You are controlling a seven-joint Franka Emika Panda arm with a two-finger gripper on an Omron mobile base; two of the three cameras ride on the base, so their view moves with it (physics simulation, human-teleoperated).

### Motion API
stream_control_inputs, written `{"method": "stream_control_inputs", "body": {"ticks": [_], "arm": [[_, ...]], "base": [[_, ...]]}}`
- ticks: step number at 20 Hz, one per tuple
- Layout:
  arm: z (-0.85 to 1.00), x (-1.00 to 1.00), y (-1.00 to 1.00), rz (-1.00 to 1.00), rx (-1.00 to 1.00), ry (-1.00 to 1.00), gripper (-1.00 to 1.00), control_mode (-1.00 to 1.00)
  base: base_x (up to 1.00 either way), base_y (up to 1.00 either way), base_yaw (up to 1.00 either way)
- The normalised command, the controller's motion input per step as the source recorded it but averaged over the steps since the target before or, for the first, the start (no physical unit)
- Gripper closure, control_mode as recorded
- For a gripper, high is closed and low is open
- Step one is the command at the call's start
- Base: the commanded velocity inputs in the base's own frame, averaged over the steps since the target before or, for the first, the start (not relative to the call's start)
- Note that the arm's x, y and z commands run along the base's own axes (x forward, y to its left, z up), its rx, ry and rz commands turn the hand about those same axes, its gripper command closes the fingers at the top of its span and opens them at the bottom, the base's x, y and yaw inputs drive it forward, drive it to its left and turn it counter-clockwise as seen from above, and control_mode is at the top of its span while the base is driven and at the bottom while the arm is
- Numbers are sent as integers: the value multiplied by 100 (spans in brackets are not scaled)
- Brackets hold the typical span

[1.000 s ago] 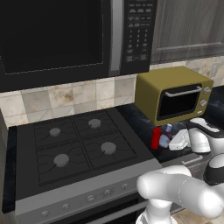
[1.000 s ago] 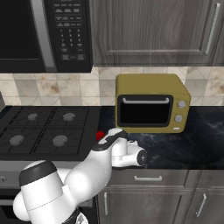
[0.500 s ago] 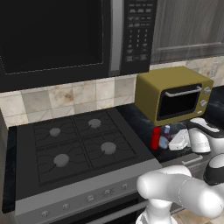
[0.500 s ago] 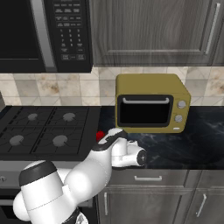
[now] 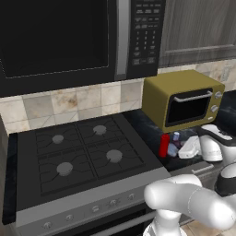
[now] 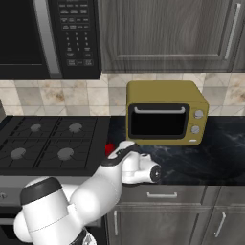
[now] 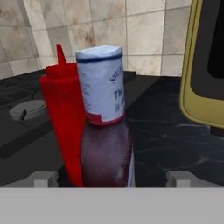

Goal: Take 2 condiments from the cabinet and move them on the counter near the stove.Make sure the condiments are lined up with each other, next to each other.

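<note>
Two condiments stand side by side and touching on the black counter point(image 6: 215, 162), just right of the stove point(image 5: 78, 152). One is the red squeeze bottle point(image 7: 65, 113) with a pointed cap, the other the dark brown bottle point(image 7: 105, 148) with a pale cap. In the left base view the red bottle point(image 5: 164, 145) stands upright with the dark bottle point(image 5: 175, 140) to the right of it. My gripper point(image 7: 112, 177) is open, low at the counter. Its fingertips point(image 7: 46, 177) stand wide on either side of the dark bottle and do not touch it. The cabinet point(image 6: 167, 33) hangs above with its door shut.
An olive-yellow toaster oven point(image 5: 184, 99) stands on the counter close to the right of the bottles. A black microwave point(image 5: 69, 37) hangs over the stove. A tiled wall runs behind, and more dark counter stretches right of the toaster oven point(image 6: 165, 112).
The jaws have spread apart around the dark bottle. The arm and both bottles stay where they were.
</note>
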Motion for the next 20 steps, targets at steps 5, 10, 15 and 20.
{"method": "stream_control_inputs", "body": {"ticks": [5, 10, 15, 20], "arm": [[5, -41, 0, 0, 0, -16, -100, -100], [37, -45, 0, 0, -1, -14, -100, -100], [81, -40, 7, 0, -6, -17, -100, -100], [89, -27, 36, 0, 0, -9, -100, -100]], "base": [[0, 0, 0], [0, 0, 0], [0, 0, 0], [0, 0, 0]]}}
